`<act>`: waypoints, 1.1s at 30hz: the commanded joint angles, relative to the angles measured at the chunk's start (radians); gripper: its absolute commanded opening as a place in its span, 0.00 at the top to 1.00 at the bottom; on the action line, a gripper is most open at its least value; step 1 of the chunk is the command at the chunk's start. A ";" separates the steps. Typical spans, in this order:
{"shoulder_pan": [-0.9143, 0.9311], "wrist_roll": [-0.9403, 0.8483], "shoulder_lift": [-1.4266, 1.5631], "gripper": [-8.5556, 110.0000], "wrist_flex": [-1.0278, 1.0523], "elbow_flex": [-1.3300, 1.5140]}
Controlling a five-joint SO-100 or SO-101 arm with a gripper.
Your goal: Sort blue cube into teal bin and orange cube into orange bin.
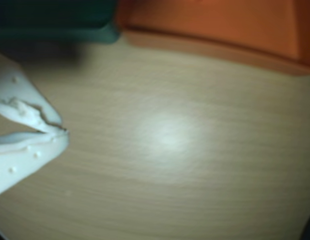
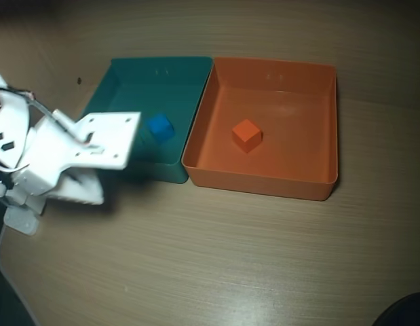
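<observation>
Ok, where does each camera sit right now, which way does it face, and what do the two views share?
Wrist view: rides on the arm, low over the bare wooden table, facing both trays' near walls; the white gripper, fingertips together, shows at left.
Overhead view: fixed above, looking down at a slant; the white arm enters from the left. The small blue cube lies in the teal tray, the small orange cube in the orange tray.
Shared: shallow teal plastic tray, shallow orange plastic tray, table.
</observation>
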 commanded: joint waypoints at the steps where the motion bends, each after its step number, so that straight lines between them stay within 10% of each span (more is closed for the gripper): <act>1: 0.020 -0.028 0.230 0.98 -0.015 0.166; 18: 0.028 -0.046 1.164 0.98 0.000 1.025; 33: 0.028 -0.046 1.249 0.98 0.002 1.351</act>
